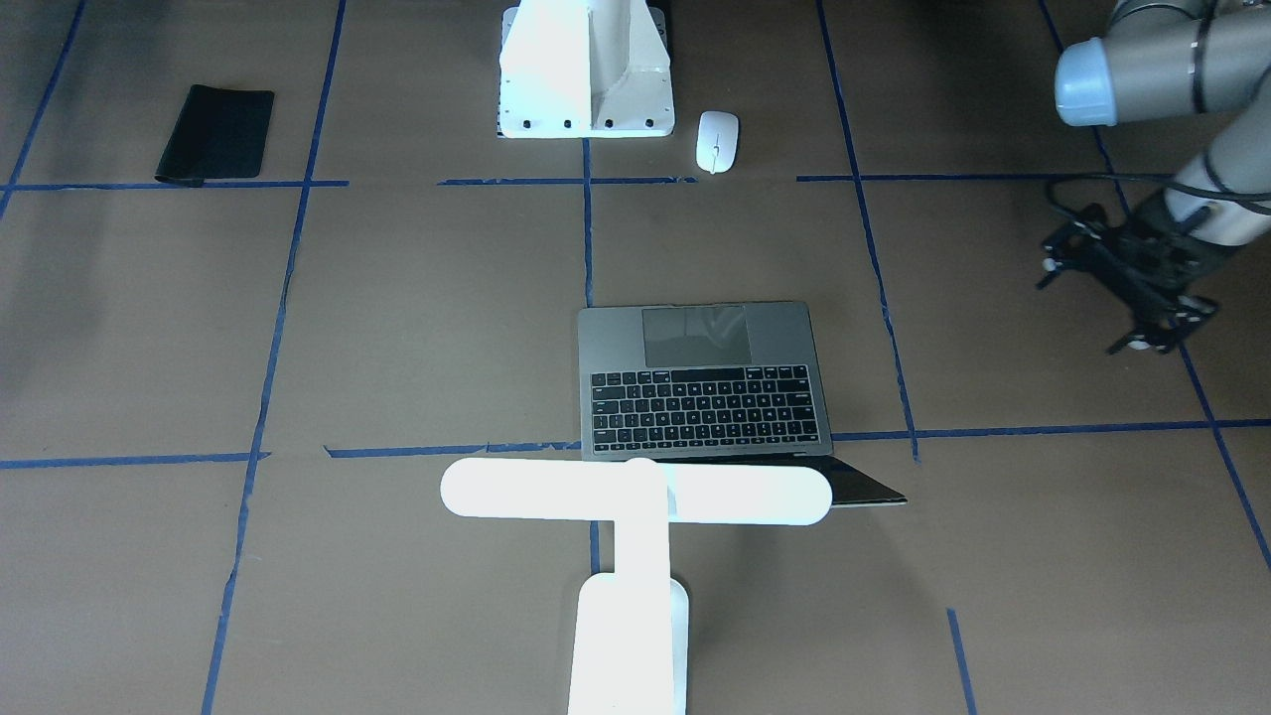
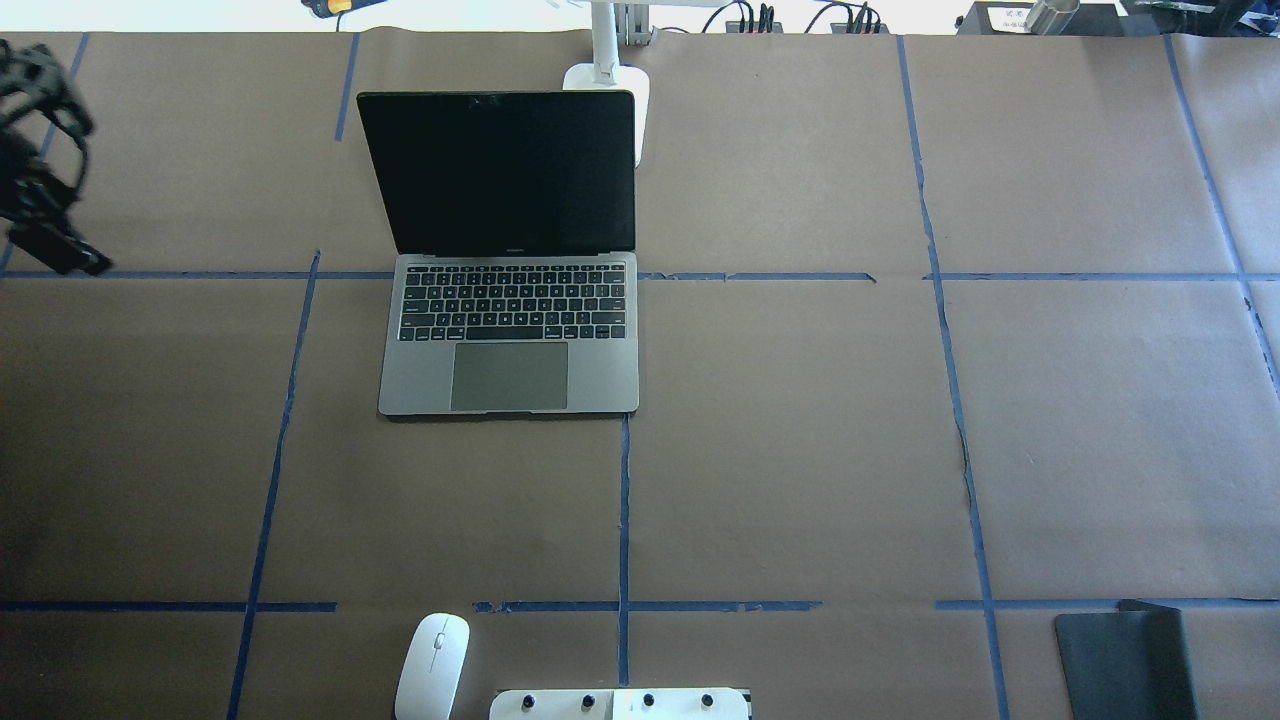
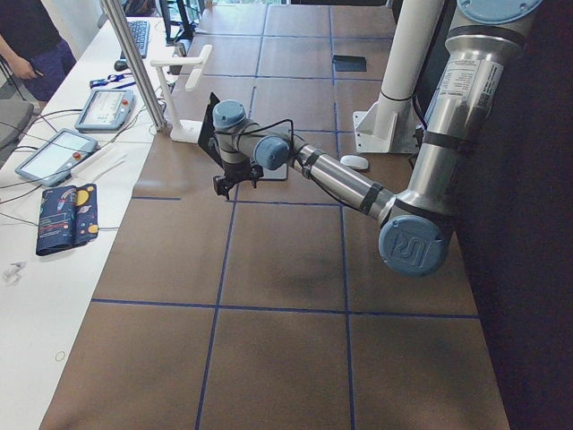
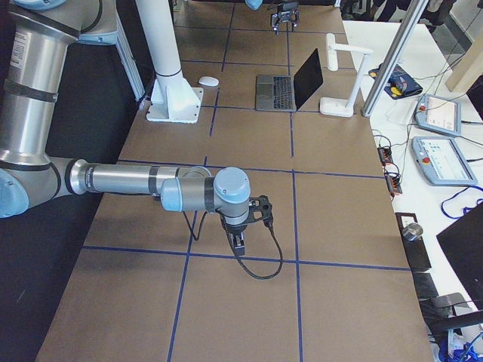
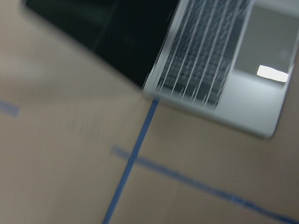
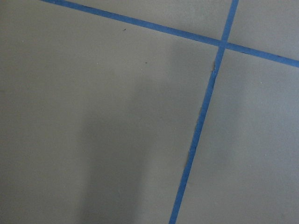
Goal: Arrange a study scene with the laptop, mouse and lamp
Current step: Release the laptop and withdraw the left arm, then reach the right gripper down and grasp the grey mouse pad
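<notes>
The light, slick mouse (image 2: 432,665) suits a pinch across its flanks; the left pincer (image 1: 1117,290) and the right pincer (image 4: 238,241) are both spread.

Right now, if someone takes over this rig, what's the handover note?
Left gripper: empty, off to the laptop's side; open.
Right gripper: over bare table, nothing visibly held; open.
Laptop is open mid-table; lamp stands just behind its screen. Mouse lies by the white pedestal; mouse pad is far off on the robot's right.
Done, seemingly: laptop and lamp.
Left: likely bring the mouse beside the laptop.
</notes>
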Motion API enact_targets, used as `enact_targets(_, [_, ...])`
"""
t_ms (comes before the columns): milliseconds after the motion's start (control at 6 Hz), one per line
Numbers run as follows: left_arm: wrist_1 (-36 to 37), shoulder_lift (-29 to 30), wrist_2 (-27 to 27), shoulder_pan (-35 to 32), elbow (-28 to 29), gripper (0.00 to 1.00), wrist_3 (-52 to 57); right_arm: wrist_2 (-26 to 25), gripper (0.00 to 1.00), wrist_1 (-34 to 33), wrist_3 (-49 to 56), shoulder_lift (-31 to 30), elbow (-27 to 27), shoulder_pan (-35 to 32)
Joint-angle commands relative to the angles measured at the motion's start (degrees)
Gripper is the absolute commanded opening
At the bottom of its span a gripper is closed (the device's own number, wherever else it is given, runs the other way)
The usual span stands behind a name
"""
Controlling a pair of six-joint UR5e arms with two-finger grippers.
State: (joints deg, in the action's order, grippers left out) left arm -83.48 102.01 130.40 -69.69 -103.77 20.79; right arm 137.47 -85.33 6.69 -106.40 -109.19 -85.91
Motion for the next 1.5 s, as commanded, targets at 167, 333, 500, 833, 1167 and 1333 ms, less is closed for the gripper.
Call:
enact_targets(167, [8.07,-12.31,0.98,-17.78,0.76,1.0,-0.57,0.43,1.0,0.08,-23.92,1.64,-6.79,9.58])
enact_targets(333, [8.77,-13.32,9.26,-20.11,3.63,1.0,-8.84,0.35,1.0,2.86,-33.58,1.11,-9.09,12.76])
enact_targets(500, [7.99,-14.55,10.56,-20.22,3.05,1.0,-12.23,-0.26,1.0,14.03,-43.33,-3.07,-9.11,16.79])
enact_targets(833, [6.5,-14.74,11.01,-20.13,2.7,1.0,-12.18,-10.13,1.0,33.06,-63.65,-10.81,-8.68,32.03])
enact_targets(1167, [6.4,-14.74,11.01,-20.13,2.61,1.0,-12.0,-27.53,1.0,45.62,-82.29,-13.38,-6.76,53.3])
enact_targets(1333, [6.4,-14.74,11.01,-20.13,2.61,1.0,-12.0,-30.39,0.99,51.18,-86.46,-16.18,-5.96,58.79])
